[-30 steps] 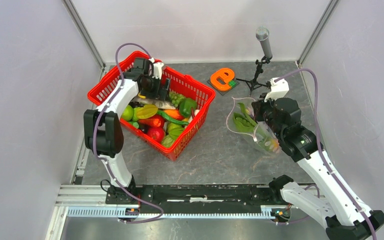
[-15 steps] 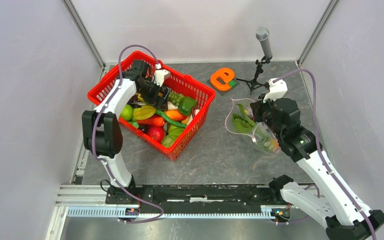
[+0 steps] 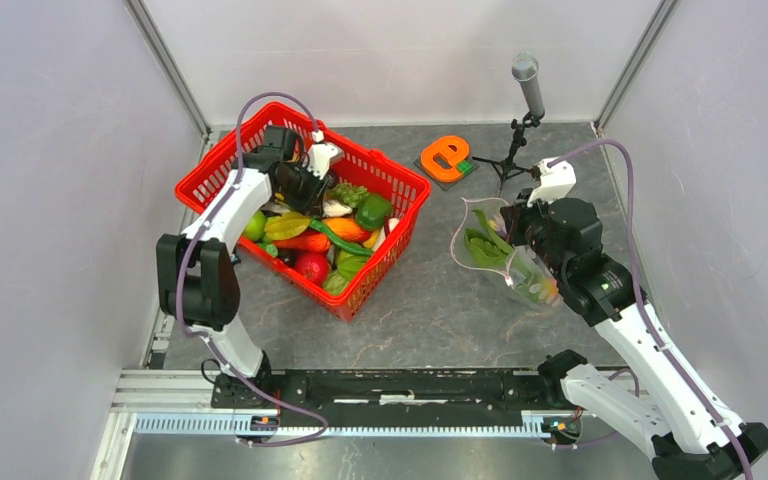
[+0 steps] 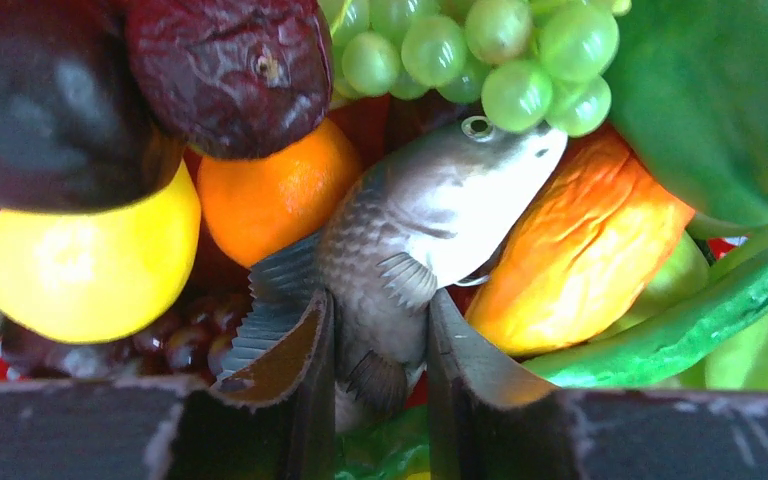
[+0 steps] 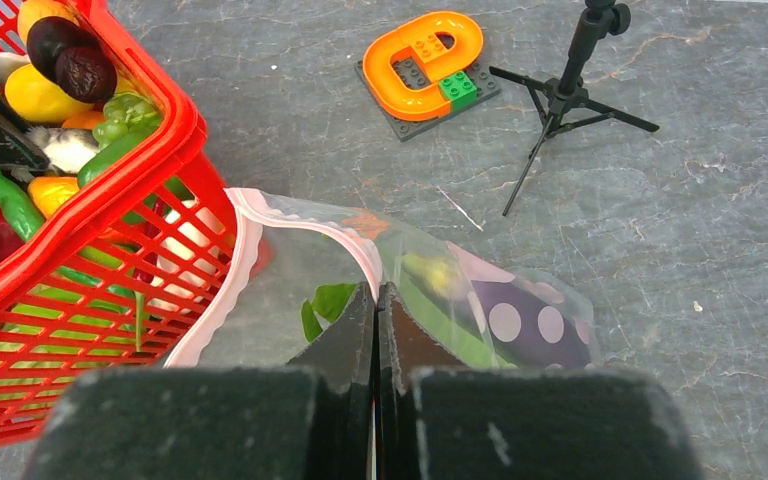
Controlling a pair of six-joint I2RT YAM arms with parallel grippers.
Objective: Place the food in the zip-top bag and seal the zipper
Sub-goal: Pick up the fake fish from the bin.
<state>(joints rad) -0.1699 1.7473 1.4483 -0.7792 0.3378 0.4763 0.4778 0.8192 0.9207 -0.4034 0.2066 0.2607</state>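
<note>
In the left wrist view my left gripper (image 4: 378, 310) is down in the red basket (image 3: 203, 166), its jaws closed against both sides of a grey toy fish (image 4: 430, 220) near the middle. Around the fish lie green grapes (image 4: 480, 50), an orange fruit (image 4: 260, 195), a yellow fruit (image 4: 90, 260) and other food. To the right, the clear zip-top bag (image 3: 490, 250) is held up with its mouth open. My right gripper (image 5: 376, 290) is shut on its pale zipper (image 5: 228, 280) edge. Green leafy food (image 5: 328, 300) lies inside the bag.
An orange block shape on a grey plate (image 3: 447, 157) sits at the back, with a small microphone on a tripod (image 3: 526, 110) beside it. The basket's near corner (image 5: 190, 150) stands close to the bag's mouth. Grey walls enclose the table on three sides.
My left gripper has moved slightly sideways in the basket and its jaws have come together around the toy fish. The right gripper and the bag have stayed where they were.
</note>
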